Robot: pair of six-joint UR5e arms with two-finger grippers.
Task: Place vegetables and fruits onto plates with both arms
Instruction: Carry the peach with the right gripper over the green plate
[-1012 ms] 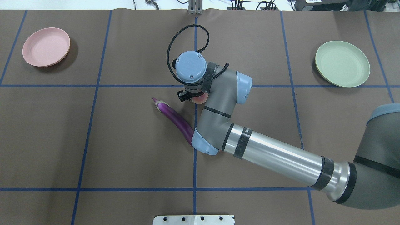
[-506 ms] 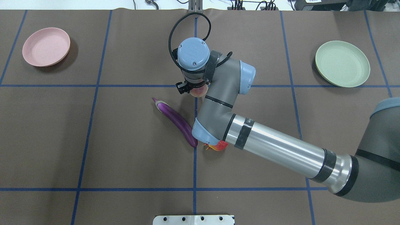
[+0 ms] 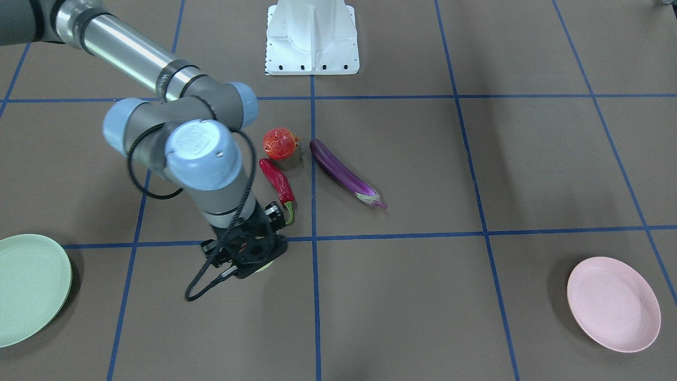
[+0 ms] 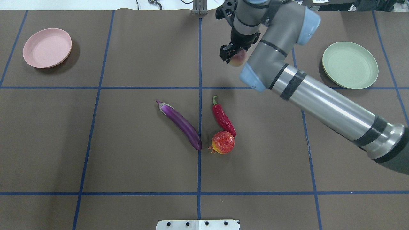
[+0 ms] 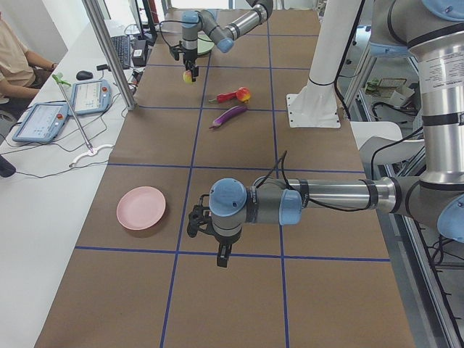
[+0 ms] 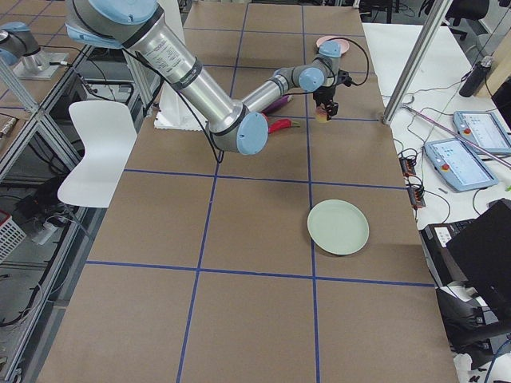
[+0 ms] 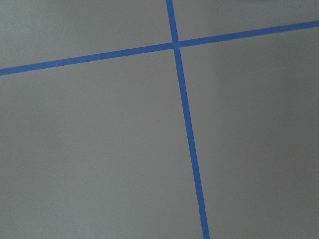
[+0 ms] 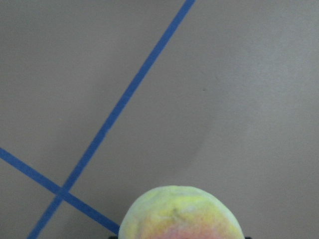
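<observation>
My right gripper (image 4: 234, 55) is shut on the yellow-green peach (image 4: 239, 58) and holds it above the table, left of the mint green plate (image 4: 350, 65). The peach fills the bottom of the right wrist view (image 8: 182, 214). The purple eggplant (image 4: 180, 124), the red chili pepper (image 4: 223, 116) and the pomegranate (image 4: 223, 142) lie together at the table's middle. The pink plate (image 4: 47, 48) is empty at the far left. My left gripper (image 5: 197, 221) shows only in the exterior left view, near the pink plate (image 5: 141, 208); it is open.
Blue tape lines (image 4: 199, 95) cross the brown table cover. The white pedestal base (image 3: 312, 37) stands at the robot's side of the table. An operator (image 5: 14, 65) sits by tablets (image 5: 90, 96) beyond the far edge.
My right arm has lifted the peach and carried it away from the robot and to the right, toward the green plate. The chili pepper and pomegranate now show fully.
</observation>
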